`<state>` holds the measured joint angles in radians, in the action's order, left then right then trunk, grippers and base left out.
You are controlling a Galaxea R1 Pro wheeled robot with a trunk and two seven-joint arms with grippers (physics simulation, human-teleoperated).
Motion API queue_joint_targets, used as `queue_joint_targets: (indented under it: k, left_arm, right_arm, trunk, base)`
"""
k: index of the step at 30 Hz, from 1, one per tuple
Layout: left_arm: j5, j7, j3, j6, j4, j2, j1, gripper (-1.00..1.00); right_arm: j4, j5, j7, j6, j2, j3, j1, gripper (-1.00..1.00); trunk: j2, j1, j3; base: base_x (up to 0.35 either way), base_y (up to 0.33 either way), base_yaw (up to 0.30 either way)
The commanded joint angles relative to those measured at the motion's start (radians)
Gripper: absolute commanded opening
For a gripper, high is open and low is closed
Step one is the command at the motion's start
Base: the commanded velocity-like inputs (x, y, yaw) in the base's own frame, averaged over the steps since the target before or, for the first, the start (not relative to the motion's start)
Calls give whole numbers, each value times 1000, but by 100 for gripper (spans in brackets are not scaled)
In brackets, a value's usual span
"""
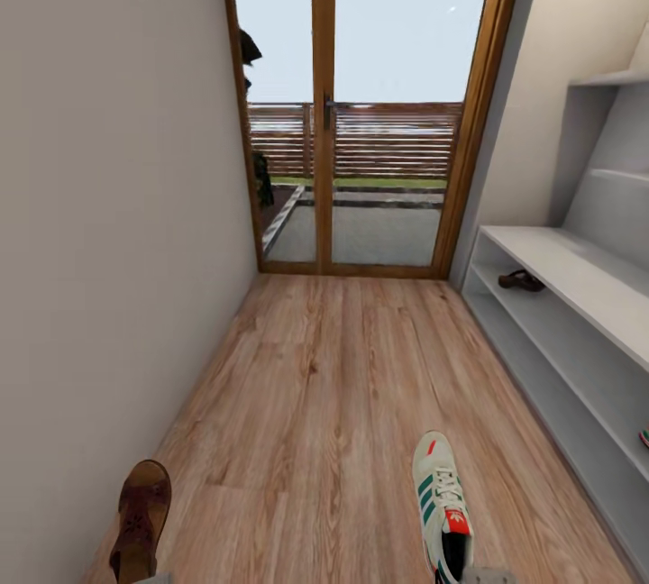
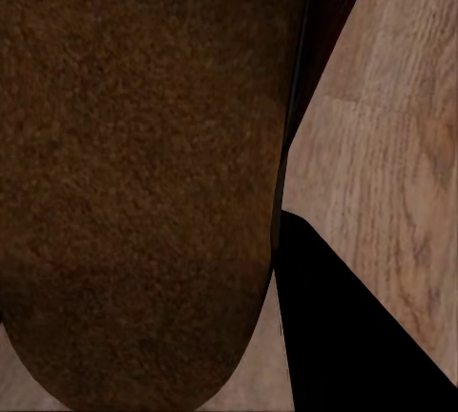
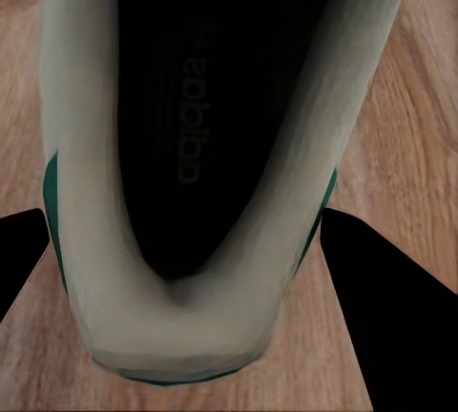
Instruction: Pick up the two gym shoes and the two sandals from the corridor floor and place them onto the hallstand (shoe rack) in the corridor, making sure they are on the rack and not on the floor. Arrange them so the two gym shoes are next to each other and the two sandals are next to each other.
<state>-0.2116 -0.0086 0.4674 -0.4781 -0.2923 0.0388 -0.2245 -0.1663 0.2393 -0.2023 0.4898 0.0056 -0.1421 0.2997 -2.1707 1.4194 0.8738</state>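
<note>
Gym shoe [image 3: 191, 174], dark insole printed "adidas", above wood-plank floor [image 3: 410, 126]

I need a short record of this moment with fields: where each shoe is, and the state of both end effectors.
sandal near left arm: sandal, low at the left of the head view, above the corridor floor
gym shoe near right arm: gym shoe, low at the right
on rack: second sandal on a shelf of the hallstand
left end effector: holding the sandal
right end effector: fingers either side of the shoe's heel
</note>
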Motion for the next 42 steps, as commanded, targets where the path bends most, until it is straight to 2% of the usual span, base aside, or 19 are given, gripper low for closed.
queue_joint_targets:
  k: [1,23,42]
  left_arm:
    - [-14,1,8,-4,1,0,-1,-100]
    - [-14,1,8,-4,1,0,-1,-100]
    - [-13,1,8,-4,1,0,-1,-100]
  right_arm:
    - [1,11,-4,3,1,-7,1,-100]
    - [1,8,-5,3,1,-8,1,-100]
    - [1,8,-4,2,1,-8,1,-100]
  trunk:
    - [0,0,1]
    - [0,0,1]
    - [0,0,1]
  base:
    - [339,0,0]
    - [339,0,-5]
    - [339,4,-244]
